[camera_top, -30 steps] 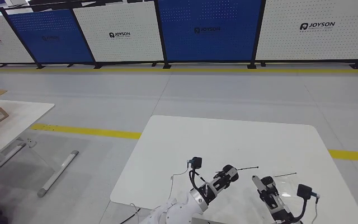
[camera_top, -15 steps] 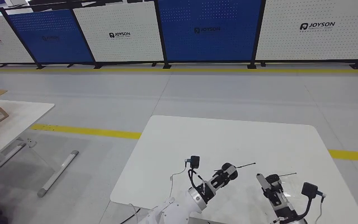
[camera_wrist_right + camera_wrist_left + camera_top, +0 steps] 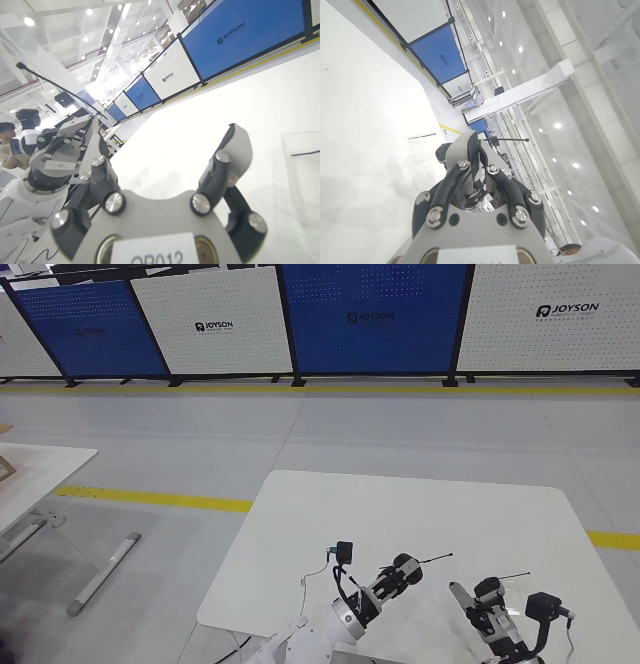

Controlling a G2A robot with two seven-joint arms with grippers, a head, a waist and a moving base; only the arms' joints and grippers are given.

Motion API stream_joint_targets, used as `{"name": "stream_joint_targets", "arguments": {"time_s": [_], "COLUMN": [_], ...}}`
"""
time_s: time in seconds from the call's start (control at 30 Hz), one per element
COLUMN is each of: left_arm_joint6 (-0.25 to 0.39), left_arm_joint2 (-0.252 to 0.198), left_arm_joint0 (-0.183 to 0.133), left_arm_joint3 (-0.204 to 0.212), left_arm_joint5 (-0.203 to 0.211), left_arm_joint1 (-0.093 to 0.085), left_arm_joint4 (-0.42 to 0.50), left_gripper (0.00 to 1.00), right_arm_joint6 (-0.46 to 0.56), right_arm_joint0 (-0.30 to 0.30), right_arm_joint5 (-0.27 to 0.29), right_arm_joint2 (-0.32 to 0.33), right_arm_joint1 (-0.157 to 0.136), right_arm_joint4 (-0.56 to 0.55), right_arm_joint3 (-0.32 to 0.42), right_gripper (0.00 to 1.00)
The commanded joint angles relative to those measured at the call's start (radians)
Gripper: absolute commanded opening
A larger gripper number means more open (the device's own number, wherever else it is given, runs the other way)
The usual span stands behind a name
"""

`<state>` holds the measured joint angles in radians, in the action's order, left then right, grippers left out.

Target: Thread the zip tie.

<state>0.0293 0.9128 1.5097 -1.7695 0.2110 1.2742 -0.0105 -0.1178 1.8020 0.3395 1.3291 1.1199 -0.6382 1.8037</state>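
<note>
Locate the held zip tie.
Top view: the zip tie juts from the shut left gripper over the table, left of the open right gripper.

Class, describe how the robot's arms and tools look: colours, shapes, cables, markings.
The left tool and right tool each have pale grey curved fingers with black pads, black link bars, silver screws and a grey base plate bearing a white label. The left arm is white, with thin cables.

Two zip ties (image 3: pixel 435 558) (image 3: pixel 512 576), one table (image 3: pixel 400 504).
</note>
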Motion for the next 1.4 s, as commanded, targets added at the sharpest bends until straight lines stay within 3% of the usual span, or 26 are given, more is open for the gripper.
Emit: {"name": "stream_joint_targets", "arguments": {"time_s": [0.0,0.07,0.13,0.4,0.73,1.13,1.17,1.2,1.27,1.37], "left_arm_joint6": [-0.006,-0.009,-0.010,-0.014,-0.013,-0.008,-0.010,-0.011,-0.013,-0.018], "left_arm_joint2": [-0.008,-0.014,-0.022,-0.025,-0.044,-0.056,-0.058,-0.059,-0.061,-0.062], "left_arm_joint0": [-0.001,-0.002,-0.005,-0.007,-0.015,-0.020,-0.021,-0.023,-0.025,-0.025], "left_arm_joint3": [0.001,0.002,0.006,0.008,0.010,0.014,0.015,0.015,0.017,0.016], "left_arm_joint5": [-0.009,-0.019,-0.029,-0.032,-0.045,-0.058,-0.059,-0.060,-0.063,-0.068], "left_arm_joint1": [0.002,0.003,0.004,0.005,0.009,0.012,0.012,0.013,0.014,0.014], "left_arm_joint4": [-0.007,-0.016,-0.025,-0.026,-0.034,-0.040,-0.041,-0.042,-0.046,-0.052], "left_gripper": [0.00,0.00,0.00,0.00,0.00,0.00,0.00,0.00,0.00,0.00], "right_arm_joint6": [-0.024,-0.059,-0.070,-0.095,-0.020,-0.034,-0.035,-0.031,-0.026,-0.024], "right_arm_joint0": [-0.010,-0.015,-0.021,-0.023,-0.048,-0.059,-0.061,-0.064,-0.070,-0.074], "right_arm_joint5": [-0.028,-0.073,-0.064,-0.053,-0.091,-0.095,-0.099,-0.102,-0.106,-0.109], "right_arm_joint2": [-0.002,-0.021,-0.041,-0.044,-0.075,-0.083,-0.087,-0.091,-0.097,-0.100], "right_arm_joint1": [0.001,0.005,0.008,0.010,0.019,0.023,0.025,0.025,0.027,0.029], "right_arm_joint4": [-0.075,-0.151,-0.175,-0.174,-0.191,-0.196,-0.203,-0.208,-0.215,-0.229], "right_arm_joint3": [-0.013,-0.023,-0.030,-0.034,-0.048,-0.060,-0.064,-0.066,-0.070,-0.068], "right_gripper": [1.00,1.00,1.00,1.00,1.00,1.00,0.93,0.43,0.38,0.15]}}
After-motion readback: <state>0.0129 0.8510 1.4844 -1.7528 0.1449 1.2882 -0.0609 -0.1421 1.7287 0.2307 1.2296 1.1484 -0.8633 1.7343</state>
